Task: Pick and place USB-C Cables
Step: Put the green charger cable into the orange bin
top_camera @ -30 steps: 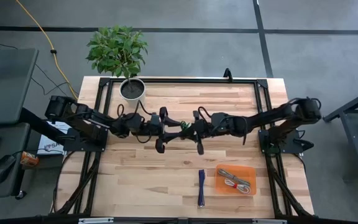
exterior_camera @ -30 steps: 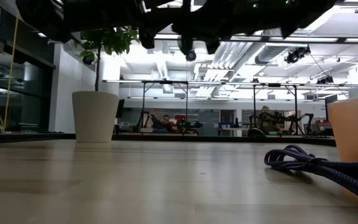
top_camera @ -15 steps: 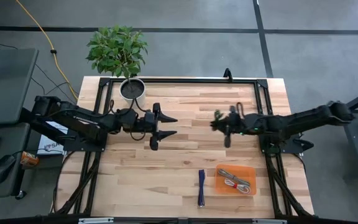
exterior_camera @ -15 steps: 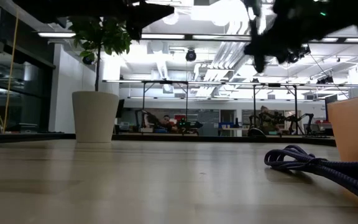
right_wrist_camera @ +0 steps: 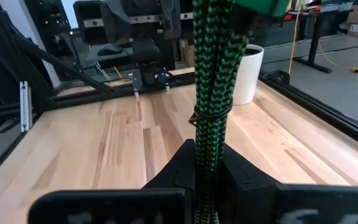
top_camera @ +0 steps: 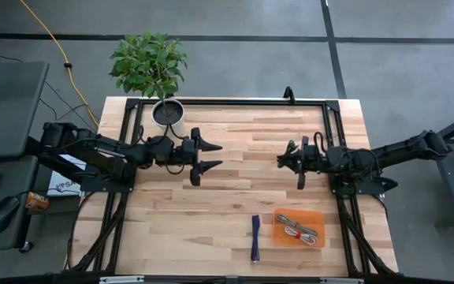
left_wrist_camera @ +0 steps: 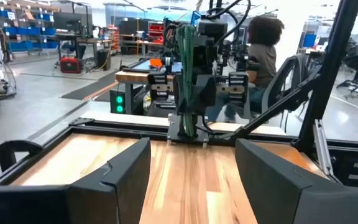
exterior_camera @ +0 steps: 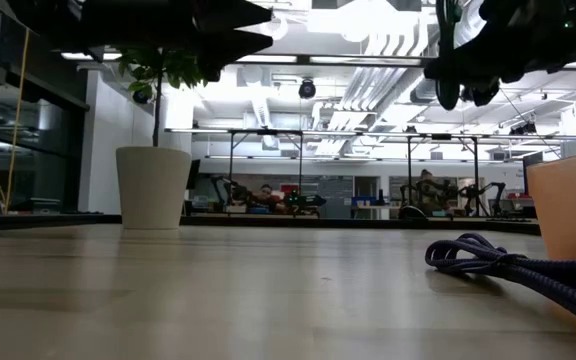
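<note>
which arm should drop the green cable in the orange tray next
Right. The right gripper is already shut on the green cable and hangs on the same side of the table as the orange tray. The left gripper is open, empty and farther away.

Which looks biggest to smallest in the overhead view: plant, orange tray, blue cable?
1. Plant, by far the largest.
2. Orange tray, a wide rectangle.
3. Blue cable: about as long as the tray is wide, but much slimmer.

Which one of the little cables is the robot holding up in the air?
The green cable. The right gripper is shut on it above the table. The dark blue cable lies on the wood, and the other two lie in the orange tray.
</note>
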